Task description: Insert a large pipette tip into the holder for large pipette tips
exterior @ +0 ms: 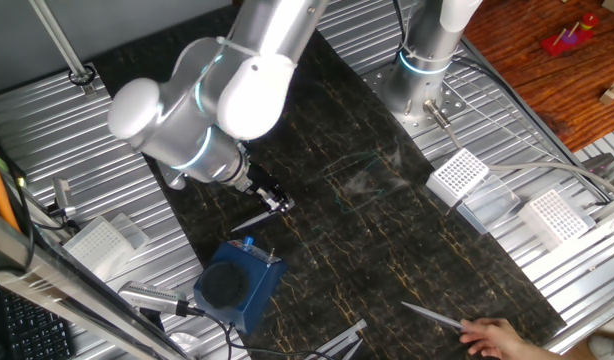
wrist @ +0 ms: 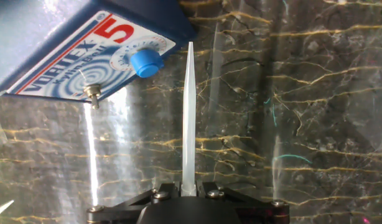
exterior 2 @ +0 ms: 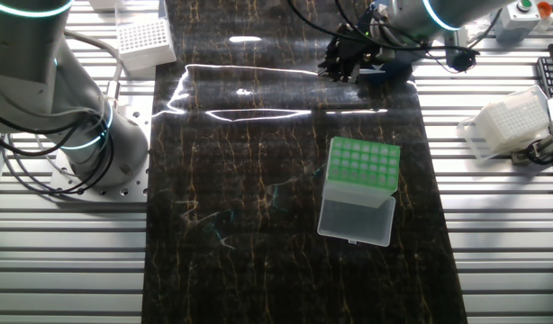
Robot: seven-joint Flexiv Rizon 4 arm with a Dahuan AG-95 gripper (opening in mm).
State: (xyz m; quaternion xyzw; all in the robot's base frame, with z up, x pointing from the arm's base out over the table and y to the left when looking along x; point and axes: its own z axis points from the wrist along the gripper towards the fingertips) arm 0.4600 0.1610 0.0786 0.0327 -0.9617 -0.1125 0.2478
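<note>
Gripper point(wrist: 188, 186) pinches smooth tapered large pipette tip point(wrist: 188, 112) nr blue block point(wrist: 66, 37); green-grid holder point(exterior 2: 362, 166) well apart, open mat btwn.

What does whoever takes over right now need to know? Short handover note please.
Pincer: shut on the large pipette tip, held at its wide end, point facing away from the hand.
Location: the pincer is over the dark mat beside the blue vortex mixer, some way along the mat from the holder.
Holder: green grid top, lid open, on the mat; no tip visible in the grid from this view.
Done: tip picked up.
Left: carry it to the holder, line up over a hole, insert, release.
Note: a person's hand holds another tip at the mat's edge.
</note>
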